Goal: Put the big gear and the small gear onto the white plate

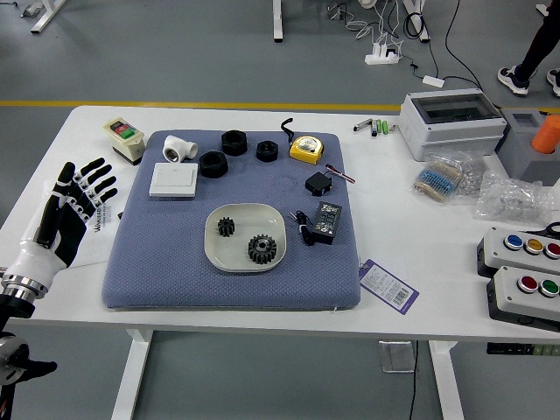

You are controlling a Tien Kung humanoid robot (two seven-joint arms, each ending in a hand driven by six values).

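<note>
One plate (229, 254) holds two gears: one small gear (226, 227), one big gear (262, 249). Beyond the plate lie three black rings (234, 143); left of it, the left hand (72, 210) is released, fingers spread.

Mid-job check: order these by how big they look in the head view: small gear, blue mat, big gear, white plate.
1. Blue mat
2. White plate
3. Big gear
4. Small gear

The plate (225, 253) is cream; the small gear (226, 227) and big gear (262, 249) are black; the mat (166, 262) is greyish blue, finely textured; the tape measure (306, 150) is yellow and black; the tag (388, 287) is purple and white, barcoded; the floor (262, 372) is grey, crossed by a yellow stripe (262, 106).
</note>
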